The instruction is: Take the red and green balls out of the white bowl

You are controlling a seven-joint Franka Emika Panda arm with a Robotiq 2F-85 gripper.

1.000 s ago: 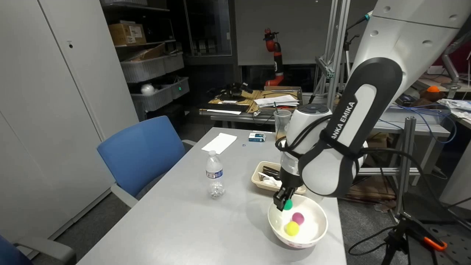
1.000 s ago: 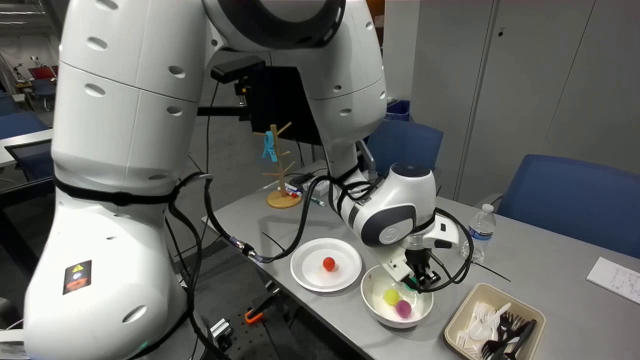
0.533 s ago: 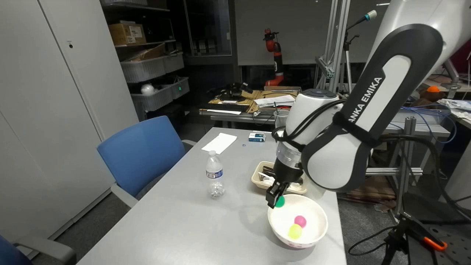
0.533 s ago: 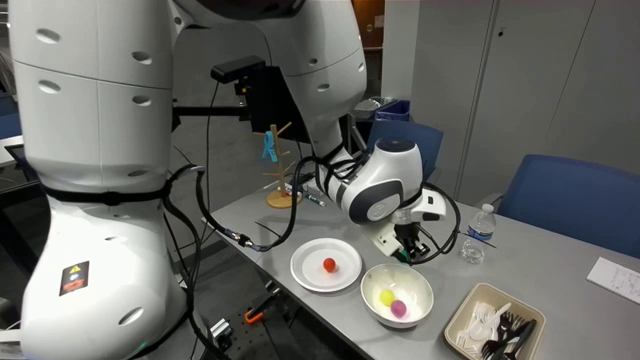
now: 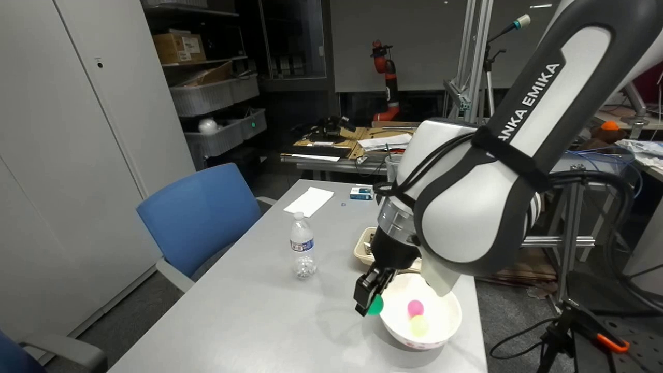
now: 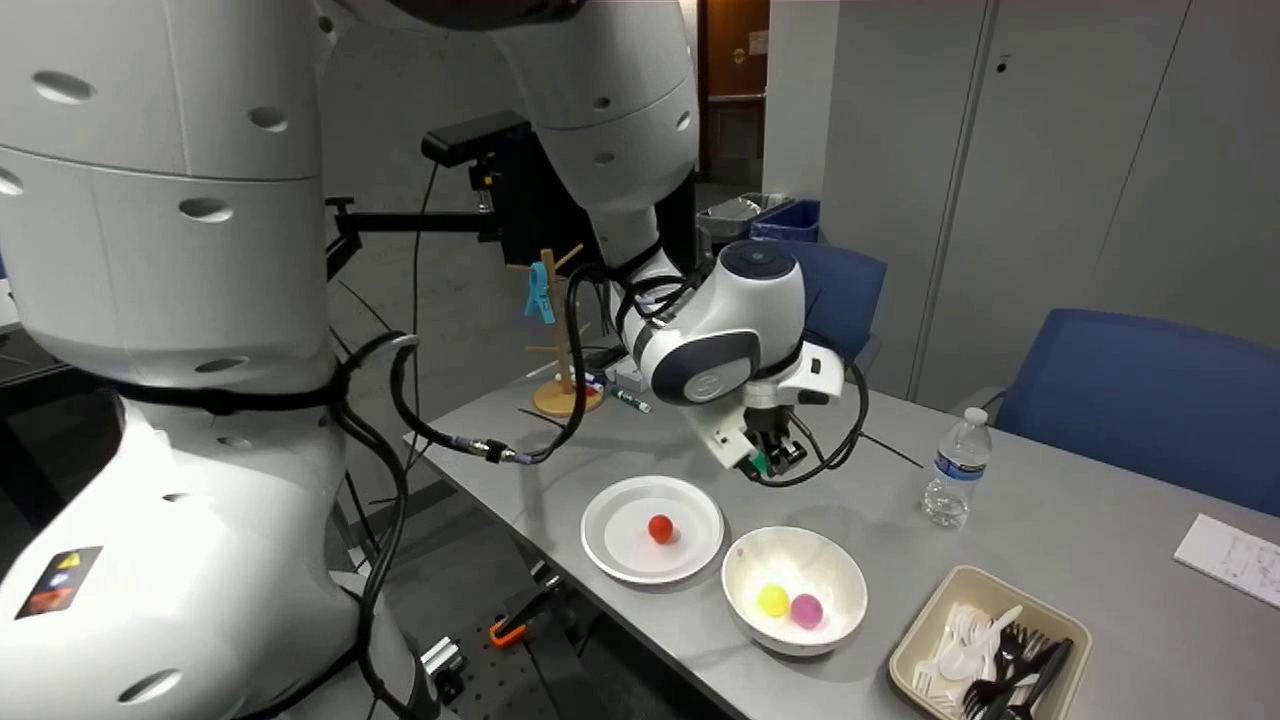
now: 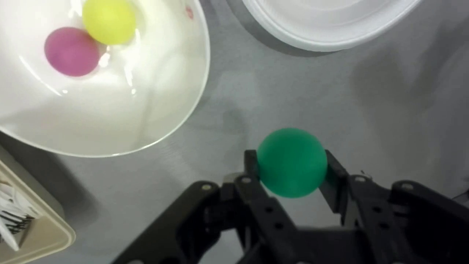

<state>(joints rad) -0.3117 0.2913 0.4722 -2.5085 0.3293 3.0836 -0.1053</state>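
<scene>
- Hand [image 7: 292,165]: gripping green ball [image 7: 292,159] by both sides, up over the desk [image 7: 304,99].
- White bowl [image 7: 176,102]: near hand, upper left in wrist view; yellow ball [image 7: 109,20] and purple ball [image 7: 71,52] inside, side by side.
- White plate [image 7: 318,38]: up-frame of hand in wrist view; red ball [image 6: 660,529] on it, per an exterior view.
- Utensil tray [image 7: 49,236]: lower left of hand, wrist view.
- Water bottle [image 6: 959,468]: upright, well apart from hand.

One grey table [image 5: 248,311] here, bearing: white bowl [image 6: 795,558], white plate [image 6: 623,545] just beside it, beige cutlery tray [image 6: 926,618], upright water bottle [image 5: 302,248], paper sheet [image 5: 309,201], small box [image 5: 361,194], wooden peg stand [image 6: 555,399], green marker [image 6: 629,400].
</scene>
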